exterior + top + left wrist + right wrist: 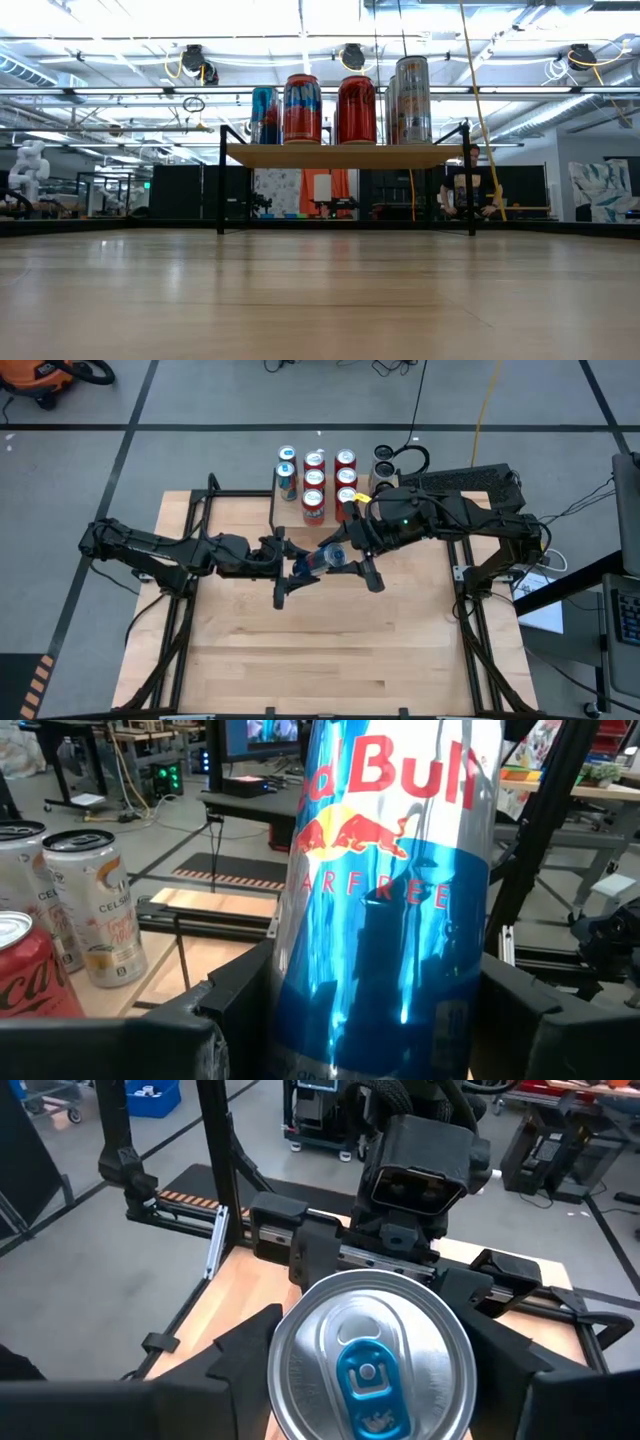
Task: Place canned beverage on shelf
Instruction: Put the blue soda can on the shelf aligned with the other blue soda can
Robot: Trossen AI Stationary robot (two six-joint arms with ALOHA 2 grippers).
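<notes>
Wooden tabletop [320, 300] fronts the can-laden shelf [345, 156].

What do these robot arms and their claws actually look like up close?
Both arms are dark, almost black, built of jointed boxy segments. The right arm shows a small green light and black cabling. Each claw, left claw and right claw, ends in two flat, angular black fingers with matte surfaces.

Wooden table [300, 650] carries shelf [340, 157]; cans [340, 110] on shelf.
</notes>
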